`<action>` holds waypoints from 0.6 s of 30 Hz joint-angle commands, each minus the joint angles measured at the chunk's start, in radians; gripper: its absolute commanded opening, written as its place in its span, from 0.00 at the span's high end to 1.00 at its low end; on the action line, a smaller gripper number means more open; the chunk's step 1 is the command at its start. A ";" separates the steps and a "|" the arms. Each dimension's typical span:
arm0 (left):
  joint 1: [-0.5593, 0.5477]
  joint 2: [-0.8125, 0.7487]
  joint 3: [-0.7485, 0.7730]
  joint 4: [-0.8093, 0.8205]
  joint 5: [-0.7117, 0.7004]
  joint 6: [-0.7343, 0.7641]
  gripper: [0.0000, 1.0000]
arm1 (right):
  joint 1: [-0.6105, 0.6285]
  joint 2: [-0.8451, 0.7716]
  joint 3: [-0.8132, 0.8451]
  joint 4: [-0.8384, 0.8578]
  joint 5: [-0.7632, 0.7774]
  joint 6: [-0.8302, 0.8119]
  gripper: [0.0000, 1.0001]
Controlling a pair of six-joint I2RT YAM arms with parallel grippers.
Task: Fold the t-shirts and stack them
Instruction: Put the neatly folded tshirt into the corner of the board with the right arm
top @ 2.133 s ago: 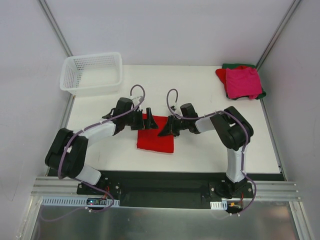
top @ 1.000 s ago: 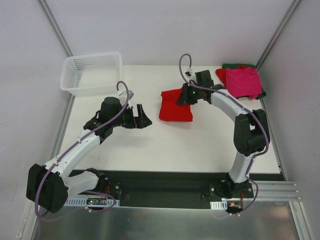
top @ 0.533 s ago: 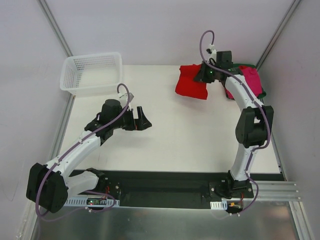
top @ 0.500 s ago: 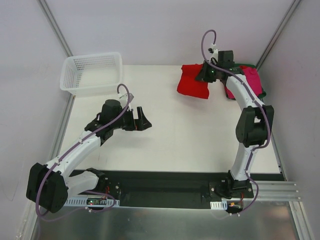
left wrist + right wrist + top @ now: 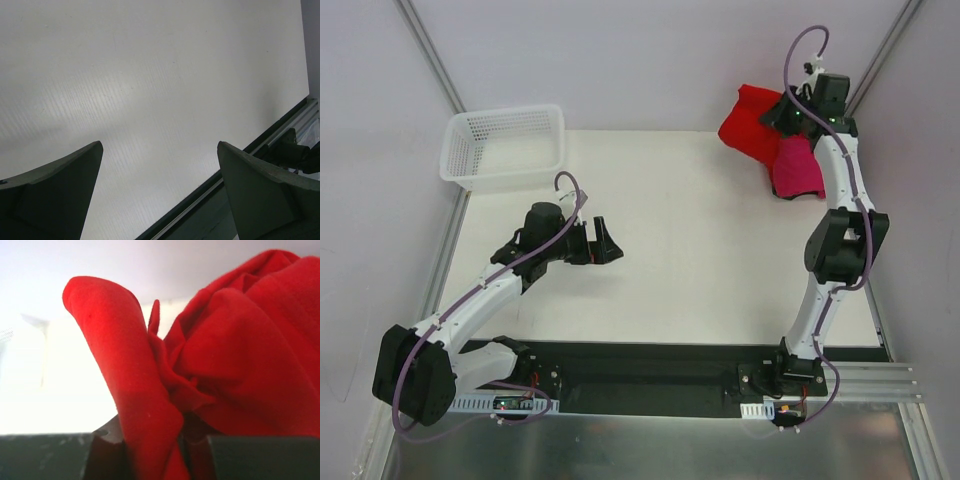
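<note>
Clamping the bright red t-shirt [image 5: 750,122] in the right gripper [image 5: 783,112], jaws narrowed onto a bunched fold of cloth, as seen close up from the right wrist. Holding that shirt clear of the table [image 5: 700,250], up against the far wall [image 5: 620,60] near the far right corner, the cloth drooping in loose folds to the left of the fingers. Hanging it just above and partly in front of the magenta-pink t-shirt [image 5: 798,170], which is lying at the far right corner of the table. Reaching tall and far back with the right arm to get there.

Hovering the left gripper [image 5: 607,240] low over bare table left of centre, jaws spread wide and gripping nothing, well apart from both shirts. Looking down, from the left wrist, on plain white, faintly ribbed surface between the two dark fingers, with a dark metal edge strip beyond.

Sharing the table with a white mesh basket [image 5: 505,111] at the far left corner. Working inside a pale, plain-walled booth, between slanted metal posts [image 5: 428,50] at the far corners, behind a black base plate [image 5: 650,365] and an aluminium rail [image 5: 865,380] along the near edge.
</note>
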 commanded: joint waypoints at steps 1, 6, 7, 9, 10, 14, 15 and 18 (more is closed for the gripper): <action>0.008 -0.014 -0.005 0.041 0.002 -0.014 0.01 | -0.038 -0.037 0.171 0.077 -0.048 0.080 0.99; 0.008 -0.020 -0.005 0.042 0.004 -0.016 0.01 | -0.124 -0.073 0.113 0.127 -0.010 0.122 0.99; 0.008 -0.020 -0.006 0.041 0.004 -0.014 0.01 | -0.138 -0.085 0.079 0.146 -0.008 0.134 0.99; 0.008 -0.020 -0.006 0.042 0.002 -0.013 0.01 | -0.170 -0.123 -0.028 0.212 0.012 0.160 0.99; 0.008 -0.017 -0.006 0.044 0.002 -0.013 0.01 | -0.179 -0.131 -0.053 0.245 0.020 0.163 0.99; 0.008 -0.004 0.002 0.044 0.007 -0.014 0.01 | -0.217 -0.155 -0.152 0.324 0.056 0.186 0.99; 0.008 -0.003 0.002 0.045 0.005 -0.014 0.01 | -0.224 -0.152 -0.163 0.339 0.055 0.202 0.99; 0.008 0.005 0.003 0.047 0.005 -0.013 0.01 | -0.239 -0.139 -0.177 0.368 0.059 0.223 0.99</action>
